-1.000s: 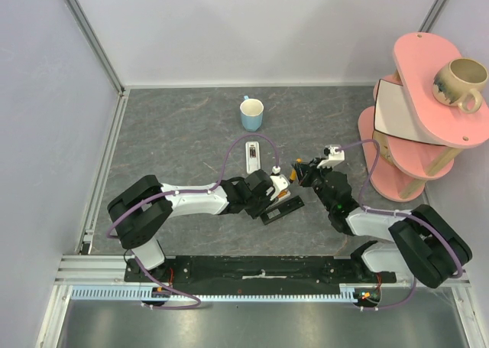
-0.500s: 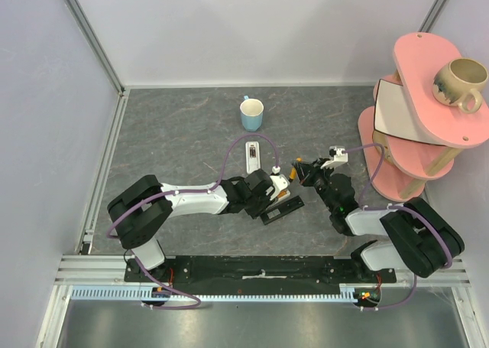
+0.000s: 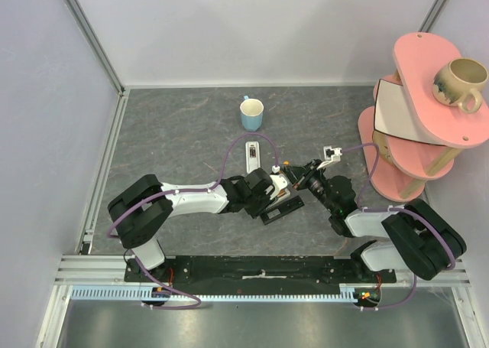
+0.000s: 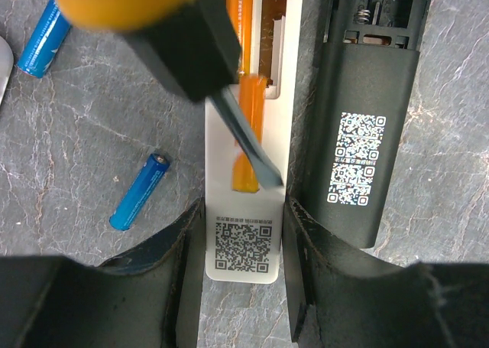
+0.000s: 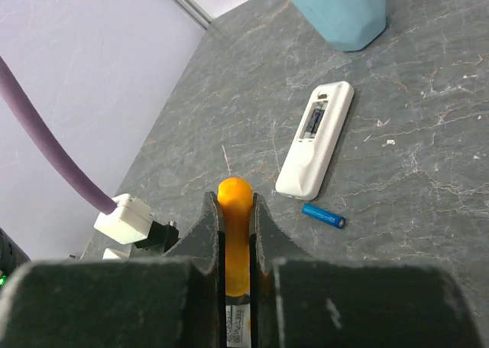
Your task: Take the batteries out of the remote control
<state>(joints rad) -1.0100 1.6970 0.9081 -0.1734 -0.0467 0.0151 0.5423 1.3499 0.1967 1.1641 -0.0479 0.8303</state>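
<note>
My left gripper [image 4: 244,214] is shut on a white remote [image 4: 243,245] lying on its face, its open compartment holding orange batteries [image 4: 245,176]. My right gripper [image 5: 235,210] is shut on an orange-handled screwdriver [image 5: 234,199]; its flat blade tip [image 4: 266,180] hovers beside the lower orange battery. A black remote [image 4: 367,149] lies beside it on the right, its compartment open and showing a bare spring. Two blue batteries [image 4: 141,191] [image 4: 42,43] lie loose on the table to the left. In the top view both grippers [image 3: 278,189] [image 3: 302,176] meet at the table's middle.
A second white remote [image 3: 251,157] lies face down behind the grippers, a blue battery [image 5: 323,216] next to it. A light blue cup [image 3: 251,114] stands further back. A pink shelf [image 3: 416,126] with a beige mug [image 3: 461,82] stands at the right.
My right gripper has moved left toward the left gripper, bringing the screwdriver over the held white remote. The left arm has stayed put.
</note>
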